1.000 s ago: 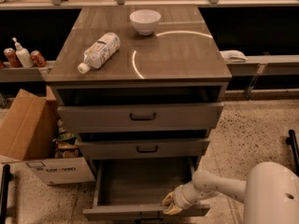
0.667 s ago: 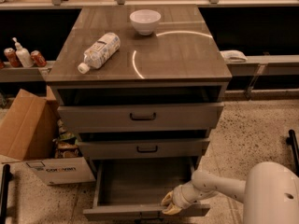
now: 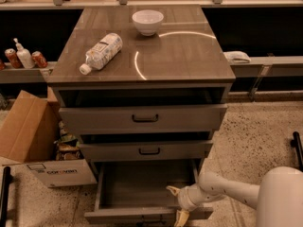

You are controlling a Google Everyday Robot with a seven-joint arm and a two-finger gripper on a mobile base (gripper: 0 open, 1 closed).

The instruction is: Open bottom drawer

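Observation:
The bottom drawer (image 3: 142, 186) of the grey-taupe cabinet is pulled far out, showing its plain grey inner box. Its front panel (image 3: 123, 215) runs along the lower frame edge, and its handle is cut off there. My gripper (image 3: 178, 204) sits at the right part of that front panel, on the end of my white arm (image 3: 222, 189) that reaches in from the lower right. One yellowish finger (image 3: 172, 190) points over the drawer box and the other (image 3: 182, 217) hangs in front of the panel. The top drawer (image 3: 144, 118) and middle drawer (image 3: 147, 150) stand slightly pulled out.
On the cabinet top lie a plastic bottle (image 3: 102, 51) on its side and a white bowl (image 3: 147, 21). An open cardboard box (image 3: 35, 145) stands on the floor at the left. Cans and a pump bottle (image 3: 22, 58) sit on a shelf at the left.
My gripper has stayed at the drawer's front panel, shifting only slightly. The bottom drawer stands about as far out as before.

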